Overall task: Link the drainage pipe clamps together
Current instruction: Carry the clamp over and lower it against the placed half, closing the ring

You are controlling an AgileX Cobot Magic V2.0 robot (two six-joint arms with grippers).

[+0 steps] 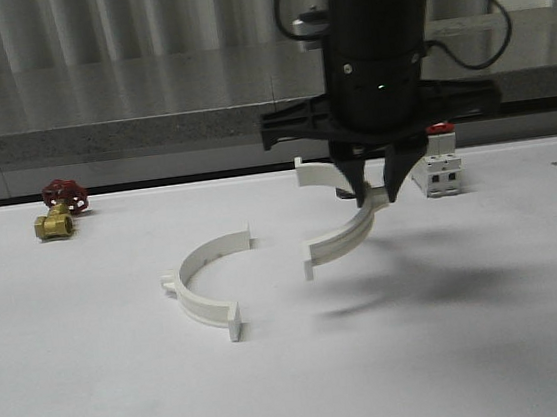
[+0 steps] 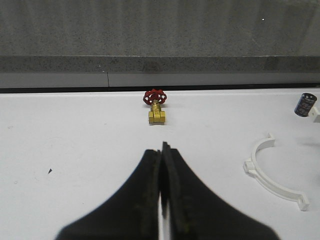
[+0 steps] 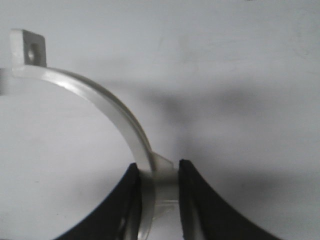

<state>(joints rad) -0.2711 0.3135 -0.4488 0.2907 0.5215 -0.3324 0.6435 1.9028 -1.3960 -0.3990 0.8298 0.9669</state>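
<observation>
White half-ring lies flat on table, nearest camera, open side facing right. Second half-ring just to its right, tilted, far end raised off table, ends not joined to first. Right gripper pinches second half-ring at middle of its arc. Left gripper pressed together, holding nothing. Brass valve with red handwheel far left. White switch with red top behind right gripper.

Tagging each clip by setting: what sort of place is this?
Probably a lab test bench, not a home: a plain white tabletop, a grey speckled stone-like ledge behind, and loose hardware like a brass valve with red handwheel.
</observation>
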